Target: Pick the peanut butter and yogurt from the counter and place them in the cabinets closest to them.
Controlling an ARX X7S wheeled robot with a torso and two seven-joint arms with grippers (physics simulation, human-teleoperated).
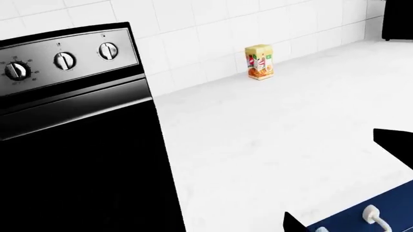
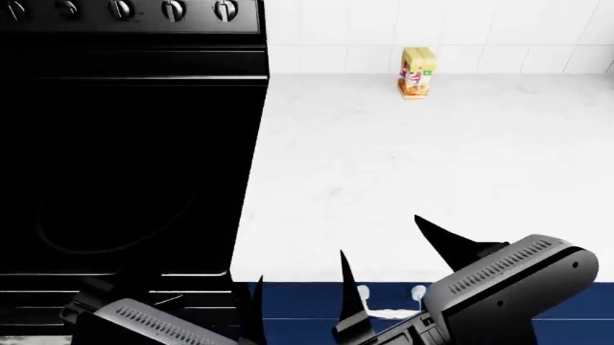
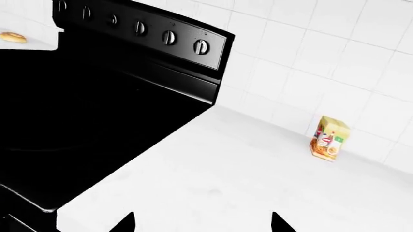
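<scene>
The peanut butter and the yogurt are out of view in all three views. The white marble-look counter (image 2: 403, 180) lies ahead of me, right of a black stove (image 2: 125, 144). My right gripper (image 2: 384, 251) hovers open and empty over the counter's front edge; in the right wrist view its two black tips stand wide apart above bare counter (image 3: 226, 174). My left gripper (image 2: 226, 313) sits low at the front, by the seam between stove and counter. It appears open and empty. In the left wrist view only one of its tips shows; the other is lost against the black stove.
A small yellow carton (image 2: 416, 72) stands at the back by the white tiled wall; it also shows in the left wrist view (image 1: 259, 62) and the right wrist view (image 3: 329, 138). A glazed bagel (image 3: 13, 37) lies beyond the stove. Blue cabinet fronts with white handles (image 2: 389, 302) sit below the counter.
</scene>
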